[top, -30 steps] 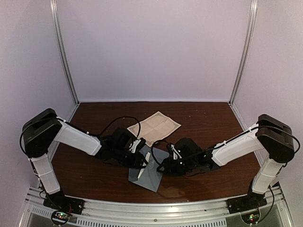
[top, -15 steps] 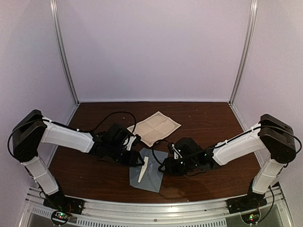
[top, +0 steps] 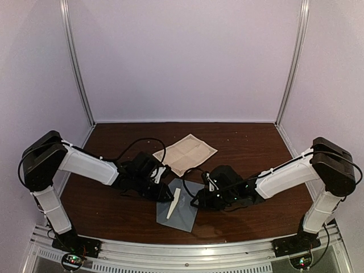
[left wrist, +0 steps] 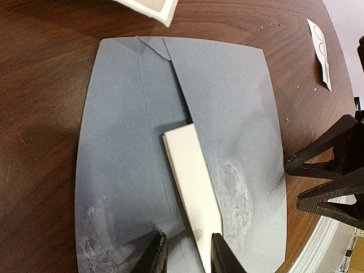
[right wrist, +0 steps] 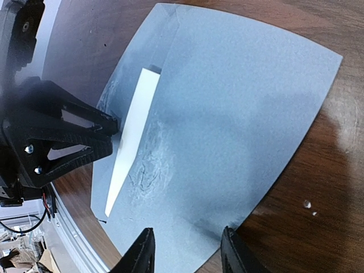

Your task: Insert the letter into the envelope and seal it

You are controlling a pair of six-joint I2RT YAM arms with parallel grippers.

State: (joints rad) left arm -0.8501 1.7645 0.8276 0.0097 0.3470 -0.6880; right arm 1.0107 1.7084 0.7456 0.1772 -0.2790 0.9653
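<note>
The grey-blue envelope (top: 181,210) lies flat on the table near the front, between both grippers. A narrow white pointed strip (left wrist: 193,176) sticks out of its folded flap seam and lies on its face. My left gripper (left wrist: 187,256) is low over the envelope, jaws slightly apart, with the fingertips at the strip's side. In the top view it (top: 169,195) is at the envelope's left edge. My right gripper (right wrist: 187,250) is open over the envelope's (right wrist: 239,114) right edge, and in the top view it (top: 195,202) holds nothing. The cream letter (top: 185,153) lies unfolded behind the envelope.
A small white sticker strip with circles (left wrist: 319,51) lies on the brown table (top: 250,142) beyond the envelope. The letter's corner (left wrist: 152,5) shows at the top of the left wrist view. The metal front rail (top: 182,250) runs just below the envelope. Walls enclose the table.
The left arm drew back to the left, then came back towards the envelope. The envelope and white strip shifted slightly. The right arm has barely moved.
</note>
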